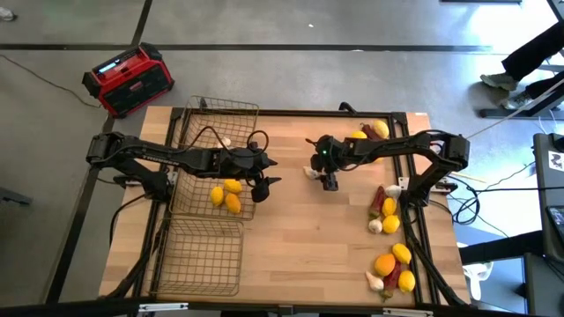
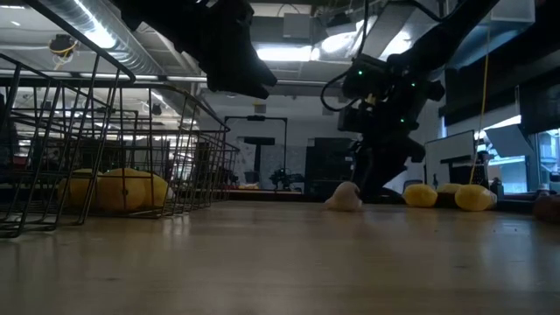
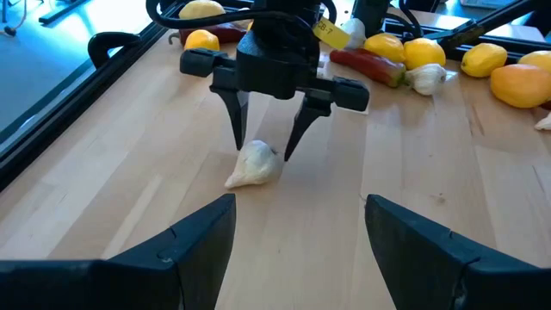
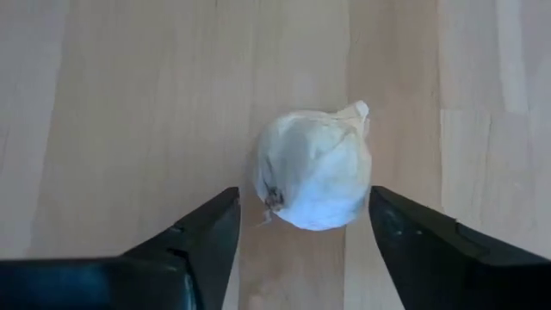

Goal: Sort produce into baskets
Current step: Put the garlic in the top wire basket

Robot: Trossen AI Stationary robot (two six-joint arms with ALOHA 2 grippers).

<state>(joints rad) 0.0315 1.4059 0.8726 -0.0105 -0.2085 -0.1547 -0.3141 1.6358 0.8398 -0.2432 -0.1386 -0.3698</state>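
The right gripper is standing open over one garlic bulb lying on the surface, holding nothing. The left gripper is hovering open and empty beside three baskets; the middle basket is holding three lemons.

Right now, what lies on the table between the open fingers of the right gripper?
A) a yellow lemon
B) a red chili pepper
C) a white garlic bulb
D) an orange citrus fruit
C: the right wrist view shows a garlic bulb on the wood between the two dark fingers of the right gripper, which stand apart on either side of it.
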